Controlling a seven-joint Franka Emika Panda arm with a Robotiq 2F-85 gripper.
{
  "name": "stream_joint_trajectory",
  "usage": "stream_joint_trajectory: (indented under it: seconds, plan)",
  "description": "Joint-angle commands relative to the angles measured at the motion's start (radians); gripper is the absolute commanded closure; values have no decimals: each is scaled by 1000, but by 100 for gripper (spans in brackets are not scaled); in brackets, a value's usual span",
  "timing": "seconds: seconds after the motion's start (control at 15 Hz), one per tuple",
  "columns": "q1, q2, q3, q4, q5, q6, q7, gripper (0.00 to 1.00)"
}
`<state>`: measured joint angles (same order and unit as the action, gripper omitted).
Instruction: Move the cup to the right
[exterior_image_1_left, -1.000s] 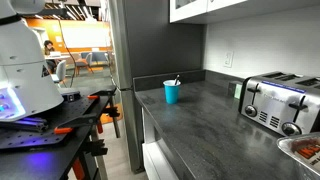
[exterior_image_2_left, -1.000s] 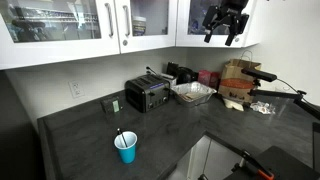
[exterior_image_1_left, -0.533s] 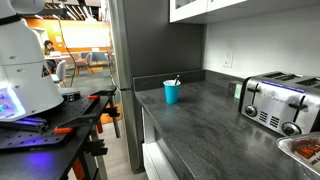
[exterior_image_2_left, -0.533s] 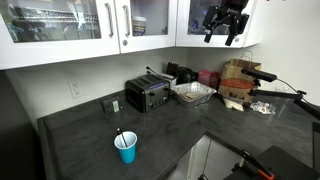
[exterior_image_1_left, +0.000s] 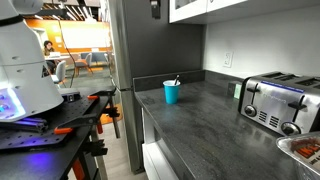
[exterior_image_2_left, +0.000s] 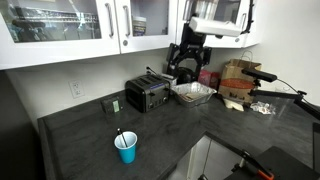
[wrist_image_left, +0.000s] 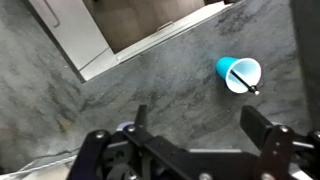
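Cup (exterior_image_2_left: 125, 148) first: it stands upright on the dark counter (exterior_image_2_left: 80, 135) near the front edge, with the thin dark stick (exterior_image_2_left: 119, 136) leaning out of it. Nothing touches it. In the wrist view the cup (wrist_image_left: 238, 73) shows from above, off to one side of the fingers (wrist_image_left: 262, 133) and clear of them. Your end effector (exterior_image_2_left: 188, 66) hangs high over the counter, near the toaster (exterior_image_2_left: 147, 95) and the foil tray (exterior_image_2_left: 192, 93), well apart from the cup. Its fingers stand wide apart and hold nothing.

By my reading the task has only just started: the reach has begun, but no grasp, no shift to the right. You have most of it left: come down over the cup, close on its wall, carry it right and let go.
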<state>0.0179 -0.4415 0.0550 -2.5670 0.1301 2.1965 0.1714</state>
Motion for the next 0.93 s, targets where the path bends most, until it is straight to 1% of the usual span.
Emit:
stream_joint_trajectory:
  seconds: [0.0, 0.13, 0.2, 0.27, 0.4, 0.53, 0.73, 0.87]
  plan:
    - [49, 194, 69, 11, 54, 172, 87, 0]
    - [71, 329, 102, 37, 84, 283, 172, 0]
    - [74, 406, 113, 51, 82, 384, 223, 0]
    - [85, 475, 113, 80, 90, 416, 239, 0]
    - [101, 596, 103, 123, 51, 506, 266, 0]
    - [121, 724, 83, 190, 44, 536, 266, 0]
    - [152, 882, 69, 295, 60, 555, 238, 0]
    - [155, 957, 80, 362, 85, 530, 218, 0]
